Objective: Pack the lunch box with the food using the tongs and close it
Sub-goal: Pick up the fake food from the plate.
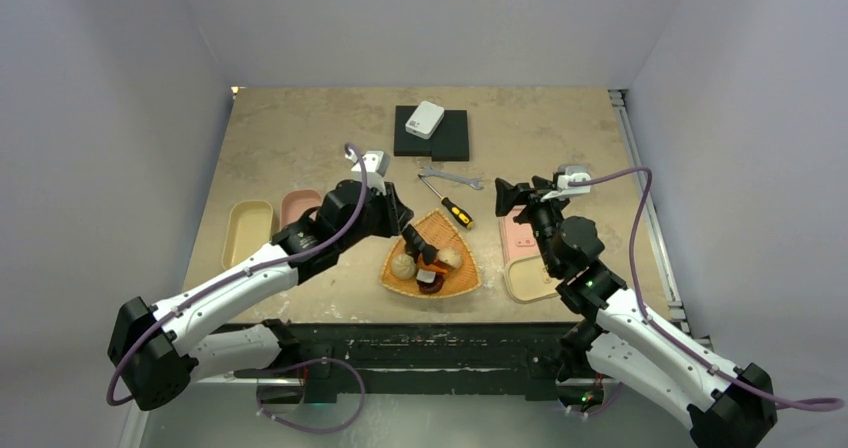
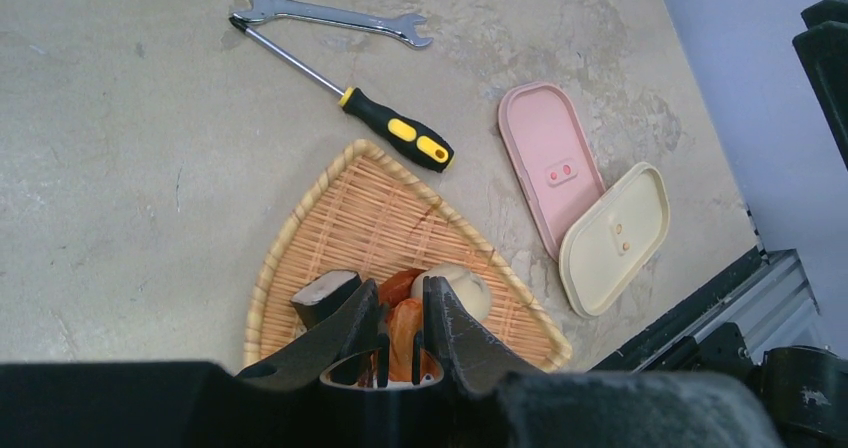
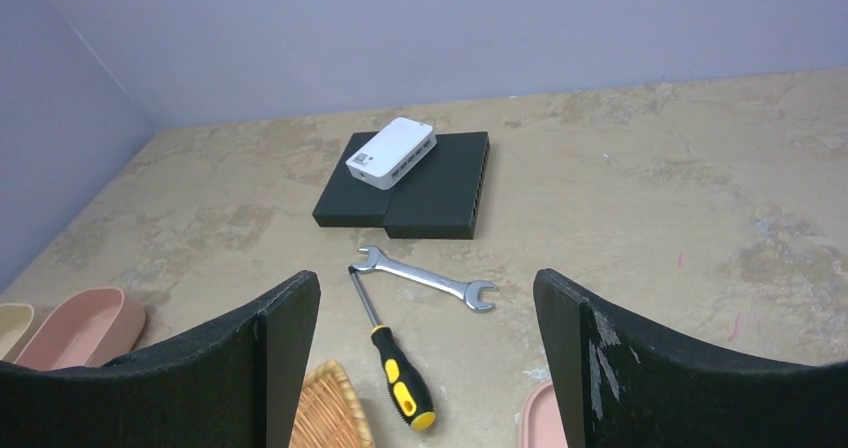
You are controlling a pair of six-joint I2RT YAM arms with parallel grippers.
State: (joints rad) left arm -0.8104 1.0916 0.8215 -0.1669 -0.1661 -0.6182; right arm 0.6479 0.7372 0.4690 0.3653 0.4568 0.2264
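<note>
Left gripper (image 1: 400,226) pinches the tongs (image 1: 422,250), tips down among the food (image 2: 458,288) in the woven basket (image 2: 370,218). Squeeze steadily, lift clear of the rim, then swing left over bare table (image 1: 300,138) to the lunch box (image 1: 297,206). Screwdriver (image 2: 395,128) crowds the far rim. Right gripper (image 1: 505,198) hangs spread, empty.

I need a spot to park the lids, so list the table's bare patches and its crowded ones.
Bare: the far-left corner of the table, bordered by the black foam block, the cream lunch box and the pink lunch box; the far-right stretch beyond the wrench, beside the block. Crowded: the middle, where wrench, screwdriver and woven basket lie close.
</note>
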